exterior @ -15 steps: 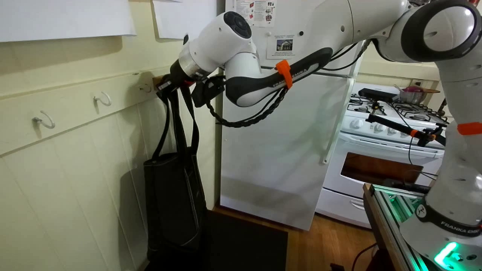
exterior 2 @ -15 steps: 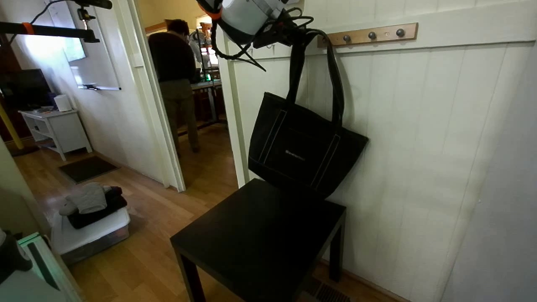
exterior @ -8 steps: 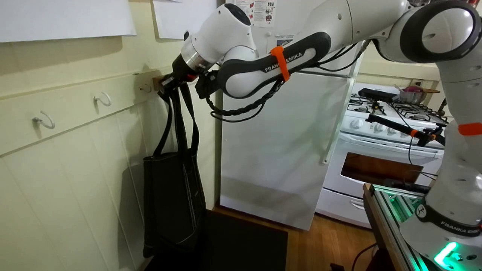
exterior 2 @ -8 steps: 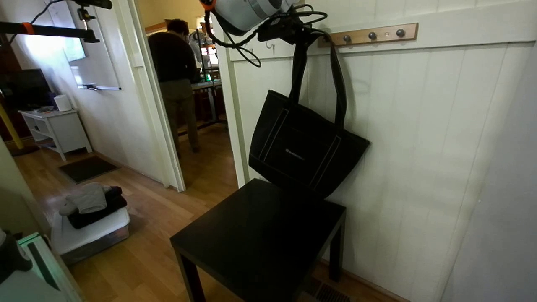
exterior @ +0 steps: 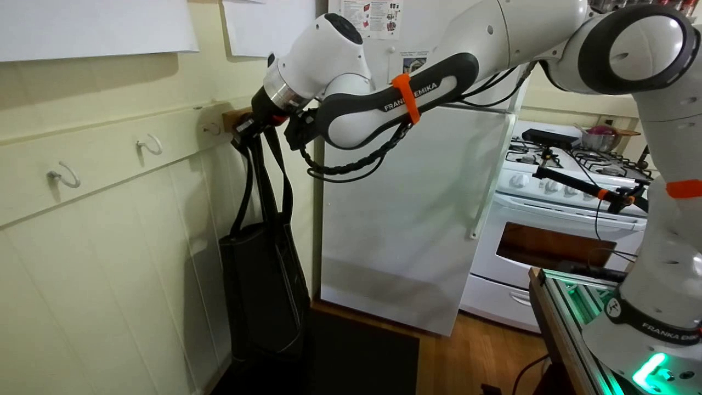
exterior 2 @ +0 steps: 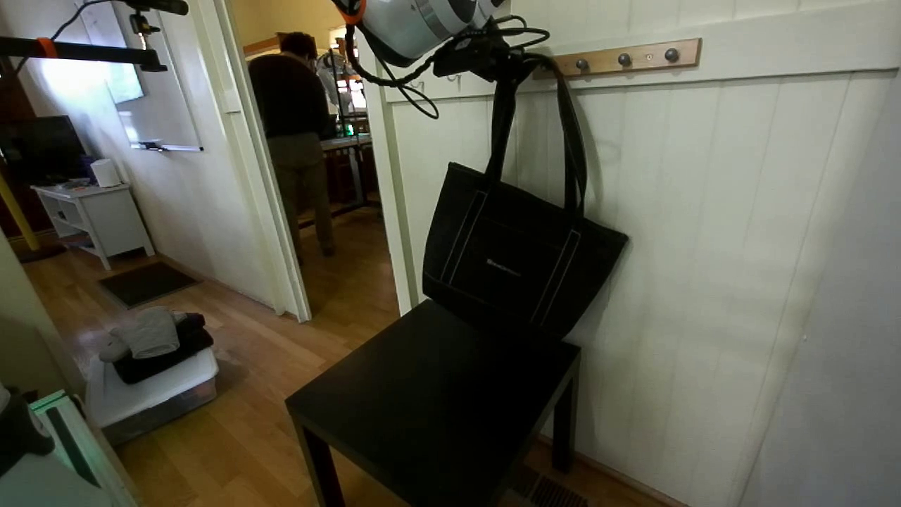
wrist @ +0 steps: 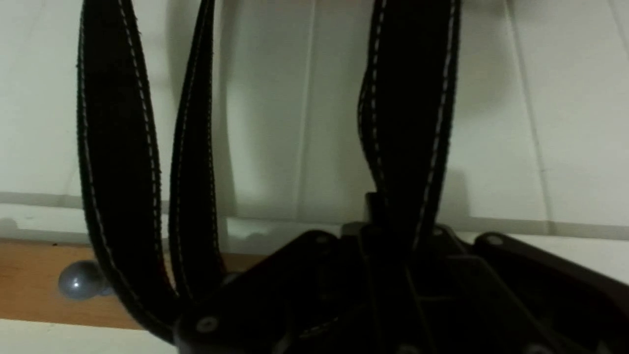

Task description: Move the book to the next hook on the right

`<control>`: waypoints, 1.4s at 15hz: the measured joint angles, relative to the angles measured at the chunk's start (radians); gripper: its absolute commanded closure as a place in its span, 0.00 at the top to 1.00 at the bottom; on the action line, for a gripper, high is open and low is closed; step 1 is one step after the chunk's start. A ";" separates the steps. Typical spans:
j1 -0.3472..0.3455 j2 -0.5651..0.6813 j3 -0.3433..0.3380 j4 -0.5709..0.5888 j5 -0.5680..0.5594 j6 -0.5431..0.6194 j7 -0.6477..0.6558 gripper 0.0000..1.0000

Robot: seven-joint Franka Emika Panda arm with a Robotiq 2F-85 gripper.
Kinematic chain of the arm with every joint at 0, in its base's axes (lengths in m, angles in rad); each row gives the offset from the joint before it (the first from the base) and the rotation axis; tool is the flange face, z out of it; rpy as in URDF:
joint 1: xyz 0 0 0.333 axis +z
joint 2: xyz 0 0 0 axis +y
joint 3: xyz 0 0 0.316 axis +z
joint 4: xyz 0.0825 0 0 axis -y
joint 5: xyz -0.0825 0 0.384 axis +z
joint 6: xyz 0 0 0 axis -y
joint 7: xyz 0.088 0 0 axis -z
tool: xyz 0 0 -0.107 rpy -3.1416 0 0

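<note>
The task's "book" is a large black tote bag with long strap handles, hanging by its straps in both exterior views [exterior: 269,291] [exterior 2: 521,253]. My gripper [wrist: 393,221] is shut on the straps [wrist: 413,98], with one strap part rising between the fingers and another loop to the left. The gripper is high at the wall, at the wooden peg board's near end, in both exterior views [exterior: 245,131] [exterior 2: 517,63]. The board [exterior 2: 647,56] carries dark round knobs [exterior 2: 624,60]. One knob [wrist: 78,280] shows left of the straps in the wrist view. Whether a strap lies over a knob is hidden.
White hooks [exterior: 149,145] sit on the wall rail. A black table [exterior 2: 436,401] stands under the bag; I cannot tell whether they touch. A fridge [exterior: 395,219] and stove [exterior: 559,219] stand beyond the arm. A person [exterior 2: 292,134] stands in the doorway.
The gripper moved slightly along the rail towards the peg board, then dipped a little. The bag swung slightly the same way and hangs a little lower.
</note>
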 measured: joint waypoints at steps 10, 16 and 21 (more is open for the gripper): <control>0.076 0.011 -0.127 0.023 -0.088 -0.027 0.055 0.02; 0.170 0.039 -0.217 0.077 -0.175 -0.079 0.126 0.02; 0.214 0.042 -0.262 0.092 -0.228 -0.079 0.131 0.02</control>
